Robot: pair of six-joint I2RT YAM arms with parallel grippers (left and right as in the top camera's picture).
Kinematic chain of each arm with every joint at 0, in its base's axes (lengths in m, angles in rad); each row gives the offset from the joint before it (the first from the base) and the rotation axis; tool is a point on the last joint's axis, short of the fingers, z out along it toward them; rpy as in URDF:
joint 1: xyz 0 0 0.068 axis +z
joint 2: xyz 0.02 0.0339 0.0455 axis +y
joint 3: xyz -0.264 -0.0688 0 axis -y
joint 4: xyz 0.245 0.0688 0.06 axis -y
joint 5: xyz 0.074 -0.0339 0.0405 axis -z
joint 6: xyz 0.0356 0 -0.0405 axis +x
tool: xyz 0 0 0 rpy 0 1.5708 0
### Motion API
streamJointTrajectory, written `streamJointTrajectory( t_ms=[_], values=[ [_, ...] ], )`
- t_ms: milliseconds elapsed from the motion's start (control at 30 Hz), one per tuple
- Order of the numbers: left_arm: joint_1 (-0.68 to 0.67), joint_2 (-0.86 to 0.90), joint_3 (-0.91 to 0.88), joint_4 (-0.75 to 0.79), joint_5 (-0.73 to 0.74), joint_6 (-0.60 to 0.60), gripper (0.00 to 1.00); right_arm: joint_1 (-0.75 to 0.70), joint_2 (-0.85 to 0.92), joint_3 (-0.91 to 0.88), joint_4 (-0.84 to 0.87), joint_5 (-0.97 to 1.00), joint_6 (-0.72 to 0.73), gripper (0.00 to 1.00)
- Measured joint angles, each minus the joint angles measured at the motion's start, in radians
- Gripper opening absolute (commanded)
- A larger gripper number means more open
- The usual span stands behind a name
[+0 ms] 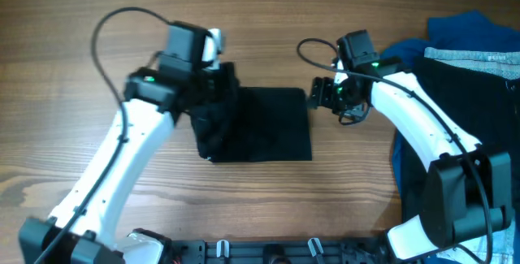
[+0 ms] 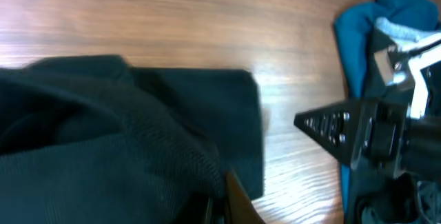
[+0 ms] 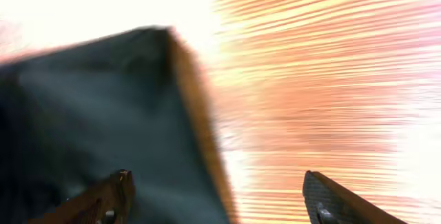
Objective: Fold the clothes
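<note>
left gripper (image 1: pixel 219 81) hides the shirt's (image 1: pixel 272 126) bunched left edge.

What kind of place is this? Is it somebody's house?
Probably a robot test bench, not a home. A white left arm and right arm work over a wooden table with a black shirt between them. A pile of clothes waits at one side.

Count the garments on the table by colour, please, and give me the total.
Black: 2, the shirt in the middle and the garment at the right edge
Blue: 1, the blue garment at the right edge
Light grey-blue: 1, the garment under the black one at the right edge
Total: 4
</note>
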Motion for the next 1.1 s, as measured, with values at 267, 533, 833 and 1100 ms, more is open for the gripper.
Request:
streamJointTrajectory(
  t_ms=[267,533,833,1100],
  values=[
    [-0.313,0.271,0.0,0.222,-0.037,-0.186,0.12,-0.135,0.0,0.0,-0.019,0.054,0.026,0.89],
    [-0.356,0.283,0.02,0.201,-0.037,-0.216,0.54,-0.135,0.0,0.0,-0.019,0.054,-0.008,0.91],
    [-0.057,-0.015,0.08,-0.122,-0.122,-0.085,0.15,-0.134,0.0,0.0,0.068,-0.333,-0.303,0.79],
    [-0.06,0.2,0.071,-0.188,-0.104,0.117,0.16,-0.013,0.0,-0.001,0.116,-0.355,-0.369,0.6]
  ],
)
